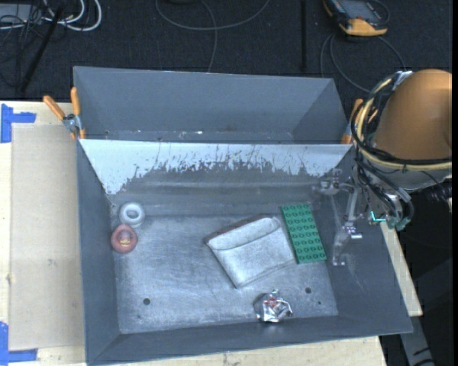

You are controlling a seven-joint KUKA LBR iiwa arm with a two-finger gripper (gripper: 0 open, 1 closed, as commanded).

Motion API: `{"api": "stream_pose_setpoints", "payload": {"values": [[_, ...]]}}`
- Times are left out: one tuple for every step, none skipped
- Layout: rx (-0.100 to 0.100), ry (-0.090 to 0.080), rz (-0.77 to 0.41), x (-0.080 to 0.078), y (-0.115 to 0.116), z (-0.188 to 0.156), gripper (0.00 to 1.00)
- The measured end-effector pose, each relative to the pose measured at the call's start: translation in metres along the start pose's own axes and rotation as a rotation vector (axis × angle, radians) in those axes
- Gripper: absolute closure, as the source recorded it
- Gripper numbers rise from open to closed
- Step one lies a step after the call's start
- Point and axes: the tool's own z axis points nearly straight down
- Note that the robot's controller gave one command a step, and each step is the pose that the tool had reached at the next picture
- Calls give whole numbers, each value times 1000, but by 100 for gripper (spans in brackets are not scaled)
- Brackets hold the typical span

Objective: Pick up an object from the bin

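Green studded plate (pixel 304 233) lies flat near the bin's (pixel 214 113) right wall, just left of the hand (pixel 342 244). Can't tell if that's released or clenched. Probably best to centre over it and pinch the long edges.

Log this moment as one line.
gripper: at right wall of bin | nearest: green studded plate | also: grey pouch, foil wad

Grey metal bin (pixel 175 288), five loose things on its floor.
Grey folded cloth pouch (pixel 248 252) at centre, green studded plastic plate (pixel 304 233) just beside it; crumpled silver foil wrapper (pixel 273 307) in front; pink round cap (pixel 124 239) and white tape ring (pixel 131 214) on the left.
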Motion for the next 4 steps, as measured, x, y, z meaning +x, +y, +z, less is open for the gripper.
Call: {"api": "stream_pose_setpoints", "payload": {"values": [[7, 0, -383, -53, 68, 151, 0], [3, -10, -484, -53, 76, 126, 0], [3, -7, -647, -50, 88, 128, 0], [5, -6, -633, -56, 86, 150, 0]]}}
